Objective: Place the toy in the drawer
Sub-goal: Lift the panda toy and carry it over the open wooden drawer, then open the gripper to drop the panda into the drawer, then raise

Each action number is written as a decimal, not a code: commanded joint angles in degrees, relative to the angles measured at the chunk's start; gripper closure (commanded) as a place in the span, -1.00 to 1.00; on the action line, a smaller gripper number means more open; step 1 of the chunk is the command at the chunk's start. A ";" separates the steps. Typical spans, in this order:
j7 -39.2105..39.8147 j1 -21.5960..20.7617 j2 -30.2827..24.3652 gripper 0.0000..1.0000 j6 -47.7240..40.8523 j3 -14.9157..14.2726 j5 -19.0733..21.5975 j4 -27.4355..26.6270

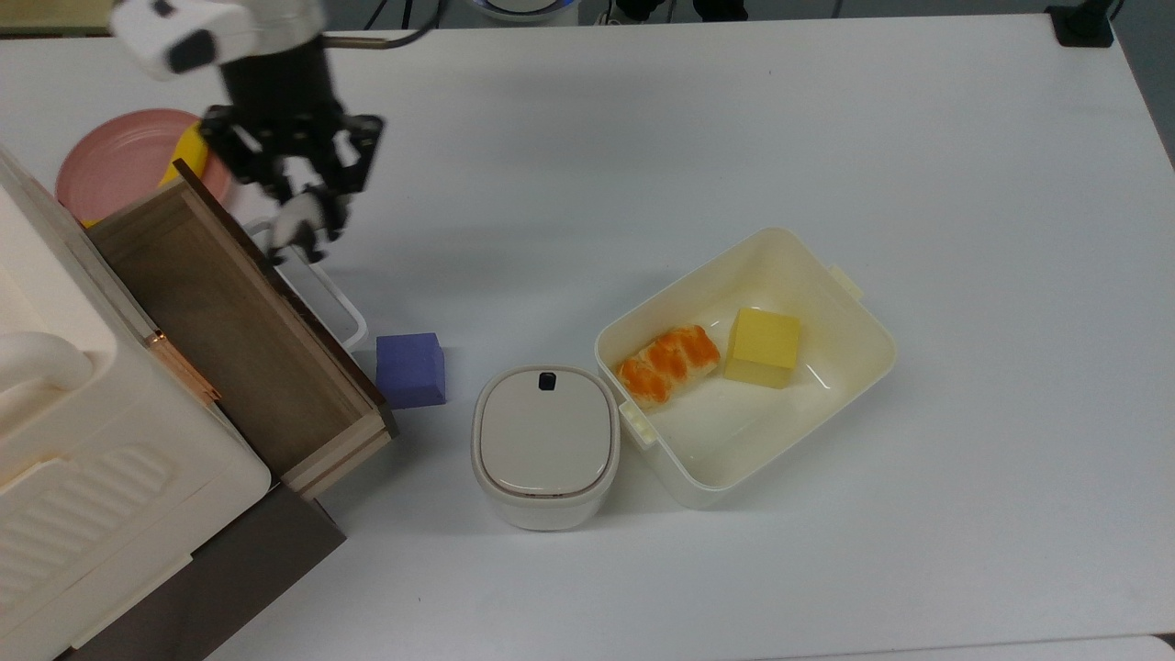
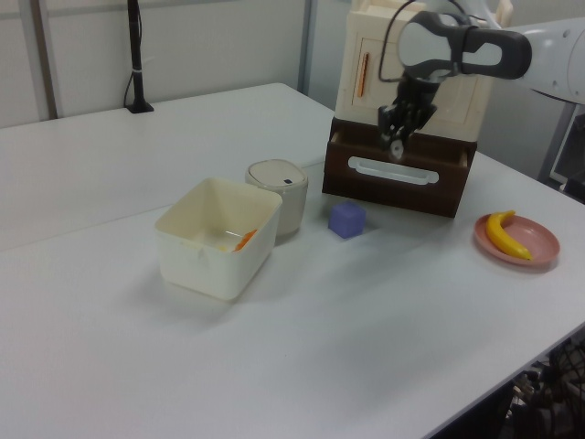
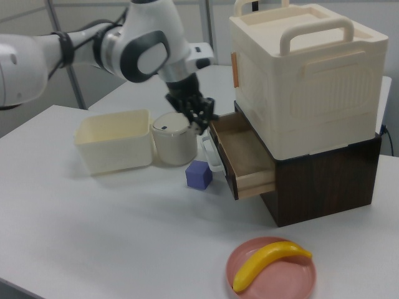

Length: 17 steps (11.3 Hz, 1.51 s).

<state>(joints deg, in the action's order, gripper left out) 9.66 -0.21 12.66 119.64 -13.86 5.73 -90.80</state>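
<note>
Top view shows the jaws (image 1: pixel 303 229) closed on the toy (image 1: pixel 300 223), held in the air just beside the drawer (image 1: pixel 240 335), above its dark front edge.

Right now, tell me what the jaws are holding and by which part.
The gripper holds the toy panda, raised beside the open drawer's front edge. The jaws close on its sides around the body; the exact contact spots cannot be told.
</note>
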 commanded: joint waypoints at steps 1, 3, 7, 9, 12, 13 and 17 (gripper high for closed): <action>-2.51 1.43 4.81 1.00 11.98 -2.66 3.14 -0.69; -6.48 2.14 7.28 1.00 17.02 -3.27 3.23 -0.69; -4.30 1.71 8.52 0.37 16.69 -3.27 2.09 -2.79; -4.12 -0.04 8.35 -0.99 14.76 -3.01 2.00 -3.94; -4.64 -1.11 6.78 -1.00 10.80 -2.66 2.00 -2.02; -5.34 -1.89 5.29 -1.00 7.66 -2.66 2.00 -0.88; -8.95 -3.30 0.53 -1.00 -8.49 -1.09 2.00 4.13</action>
<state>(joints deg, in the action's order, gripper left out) 3.12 -1.89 16.89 120.76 -16.14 7.32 -87.71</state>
